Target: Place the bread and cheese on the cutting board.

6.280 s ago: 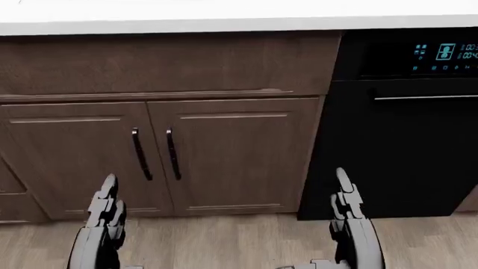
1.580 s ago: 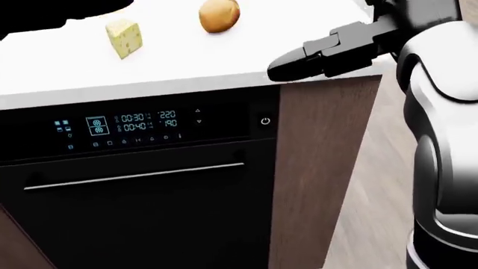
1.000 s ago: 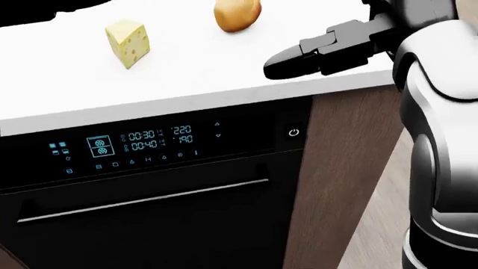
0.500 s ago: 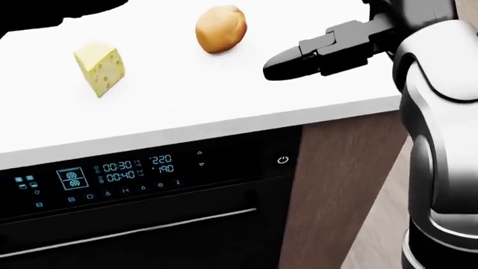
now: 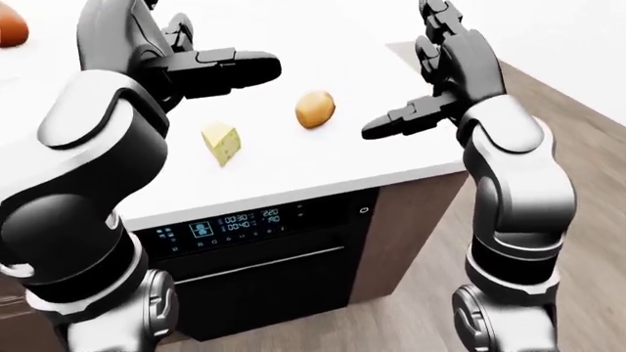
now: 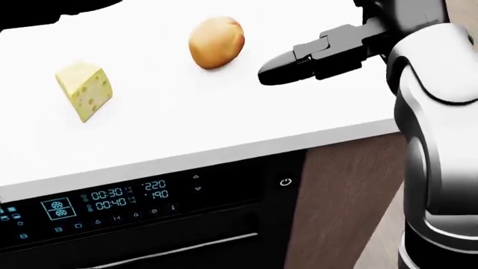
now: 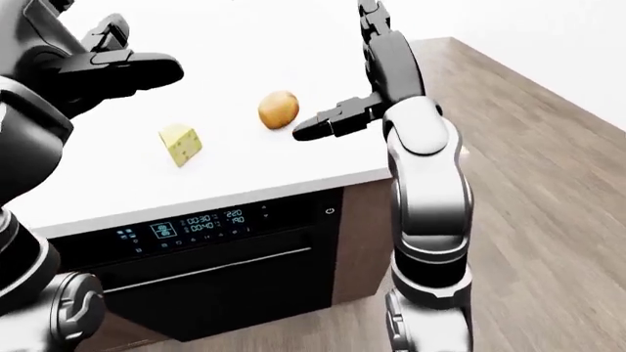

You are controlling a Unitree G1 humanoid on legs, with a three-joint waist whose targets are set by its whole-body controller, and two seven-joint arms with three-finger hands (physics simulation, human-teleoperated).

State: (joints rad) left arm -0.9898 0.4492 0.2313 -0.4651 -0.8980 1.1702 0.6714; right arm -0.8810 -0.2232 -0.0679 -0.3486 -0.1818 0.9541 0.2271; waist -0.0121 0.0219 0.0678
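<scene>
- Bread [image 6: 216, 42] lies on the white surface [image 6: 224, 112], long axis running 1 to 7 o'clock in the head view.
- Cheese [image 6: 83, 89] sits at its 8 o'clock, well apart, wedge tip pointing down.
- Right hand [image 6: 314, 56] hovers open at the bread's 3 o'clock.
- Left hand [image 5: 220, 70] open above.

A white surface [image 5: 323, 158] is set over a black oven [image 5: 264, 279] with a lit display [image 6: 112, 202]. A brown side panel [image 5: 396, 235] and wooden floor [image 7: 548, 205] are seen.

We see bright, even light that washes the white counter [image 6: 224, 112] nearly featureless, with only faint shadows beneath the bread [image 6: 216, 42] and cheese [image 6: 83, 89] on it. Below the counter, the oven display [image 6: 112, 203] reads sharp, and soft highlights gloss the arm casings.
</scene>
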